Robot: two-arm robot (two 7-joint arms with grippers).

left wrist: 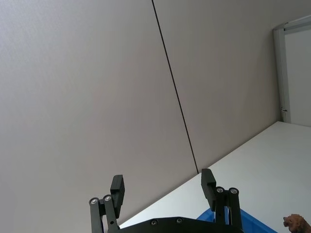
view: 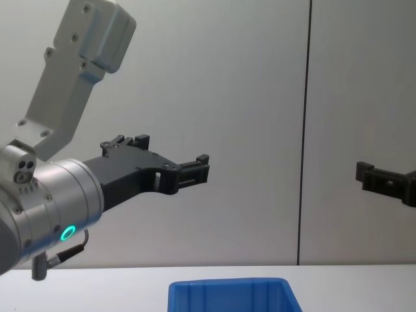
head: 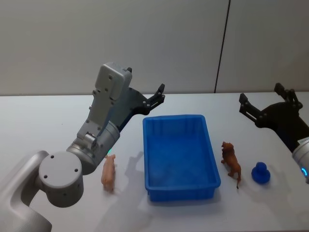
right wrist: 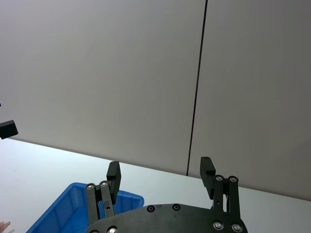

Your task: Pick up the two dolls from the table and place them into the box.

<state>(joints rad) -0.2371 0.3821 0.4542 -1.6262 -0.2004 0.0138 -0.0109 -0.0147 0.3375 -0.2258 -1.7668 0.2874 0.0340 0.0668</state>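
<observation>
— Where are the claws sitting?
— The left gripper [head: 160, 94] is hanging open at upper centre of the head view, over the box's [head: 175, 117] top-left corner. The right gripper [head: 260, 94] is hovering open at upper right.
— And the dolls?
— All are resting on the table [head: 48, 125]. The pig [head: 109, 173] is lying left of the box. The lion [head: 231, 162] is standing just right of it, with the duck [head: 260, 173] sitting beside the lion.

The left gripper [left wrist: 162, 181] hung with its two black fingers [left wrist: 117, 188] spread wide, nothing between them, raised against a grey wall [left wrist: 87, 87] with a dark seam. Below lay the white table [left wrist: 272, 160], a corner of the blue box [left wrist: 252, 224], and a brown toy animal's head [left wrist: 297, 223] just beside it.
</observation>
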